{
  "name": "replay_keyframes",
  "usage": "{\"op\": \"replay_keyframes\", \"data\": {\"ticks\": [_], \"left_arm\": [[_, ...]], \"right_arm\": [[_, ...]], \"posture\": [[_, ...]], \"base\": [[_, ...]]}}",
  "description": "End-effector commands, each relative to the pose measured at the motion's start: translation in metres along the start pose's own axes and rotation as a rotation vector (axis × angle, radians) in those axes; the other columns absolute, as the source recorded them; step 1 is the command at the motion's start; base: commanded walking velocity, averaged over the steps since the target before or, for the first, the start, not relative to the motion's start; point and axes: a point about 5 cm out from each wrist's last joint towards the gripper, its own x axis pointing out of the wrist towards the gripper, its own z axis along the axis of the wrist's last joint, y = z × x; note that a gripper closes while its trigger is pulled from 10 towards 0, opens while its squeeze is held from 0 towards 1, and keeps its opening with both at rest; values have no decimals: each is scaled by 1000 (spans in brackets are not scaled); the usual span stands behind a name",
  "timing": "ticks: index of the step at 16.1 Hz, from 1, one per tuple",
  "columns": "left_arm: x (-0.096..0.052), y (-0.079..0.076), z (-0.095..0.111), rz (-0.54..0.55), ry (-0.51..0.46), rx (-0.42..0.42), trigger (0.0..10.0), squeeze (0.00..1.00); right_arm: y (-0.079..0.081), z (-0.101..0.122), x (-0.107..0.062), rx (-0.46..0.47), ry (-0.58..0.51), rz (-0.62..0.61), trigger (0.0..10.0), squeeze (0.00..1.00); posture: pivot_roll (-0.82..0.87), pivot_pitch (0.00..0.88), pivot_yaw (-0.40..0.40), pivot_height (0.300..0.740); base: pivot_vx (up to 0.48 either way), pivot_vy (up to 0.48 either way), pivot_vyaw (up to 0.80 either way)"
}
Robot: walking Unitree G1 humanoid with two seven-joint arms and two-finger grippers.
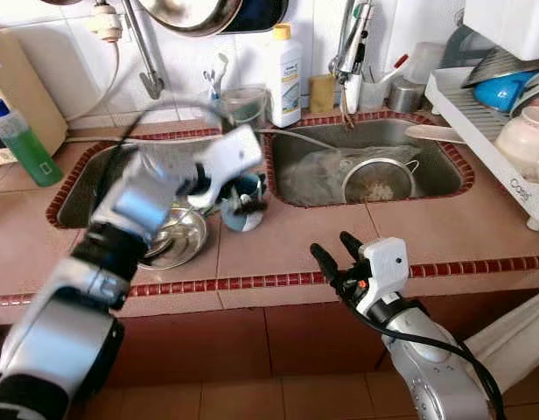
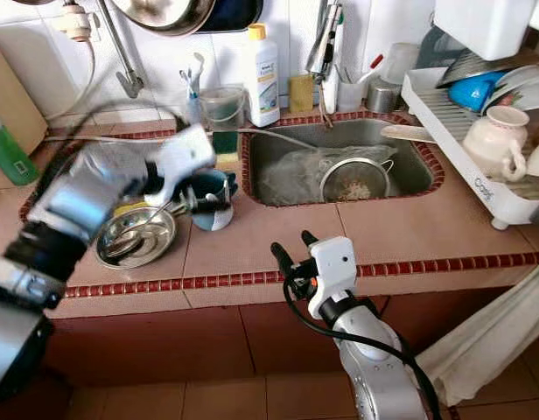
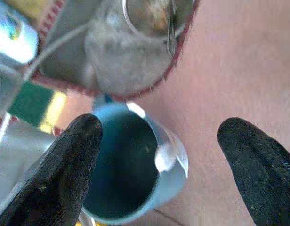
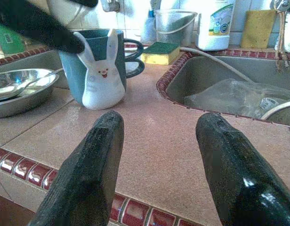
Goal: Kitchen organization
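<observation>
Left wrist view: left gripper (image 3: 159, 165), jaws spread, straddled blue mug (image 3: 131, 165) w/ one finger above its opening. Should close squarely on the wall. Right gripper (image 1: 337, 248) spread, idle.

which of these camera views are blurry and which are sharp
Left eye view: left arm smeared by motion, sink fairly sharp. Left wrist view: soft throughout, teal mug and fingers out of focus. Right wrist view: sharpest, rabbit mug crisp.

Silver arms gleam, dark at the joints; each white wrist housing carries two long black fingers on left claw (image 1: 243, 203) and right claw (image 1: 336, 248), a black cable looping along the right.
</observation>
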Motion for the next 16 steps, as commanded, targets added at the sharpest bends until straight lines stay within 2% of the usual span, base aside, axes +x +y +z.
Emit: {"op": "replay_keyframes", "data": {"ticks": [1, 3, 7, 8, 9, 10, 16], "left_arm": [[4, -2, -7, 18, 40, 2, 10000, 0], [14, -6, -16, 30, 79, -8, 10000, 0], [24, -11, -18, 68, 78, -30, 10000, 0], [26, -12, -17, 78, 61, -32, 9137, 0], [26, -12, -17, 83, 55, -36, 4353, 0], [27, -11, -16, 91, 47, -50, 0, 0], [27, -11, -13, 74, 35, -42, 0, 0]], "right_arm": [[5, 2, 3, -1, -11, 24, 10000, 0], [5, 1, 2, 0, -11, 20, 10000, 0], [4, 1, 1, 2, -12, 8, 10000, 0], [5, 1, 0, 2, -12, 6, 10000, 0], [5, 1, 1, 3, -13, 5, 10000, 0], [5, 2, 1, 4, -14, 4, 10000, 0], [4, 2, 2, 9, -15, -5, 10000, 0]], "posture": [[-177, 0, 125, 740], [-182, 0, 128, 740], [-186, 0, 135, 740], [-185, 0, 138, 740], [-185, 0, 138, 740], [-182, 0, 138, 740], [-174, 8, 142, 740]], "base": [[0, 0, 0], [0, 0, 0], [0, 0, 0], [0, 0, 0], [0, 0, 0], [0, 0, 0], [0, 0, 0]]}}
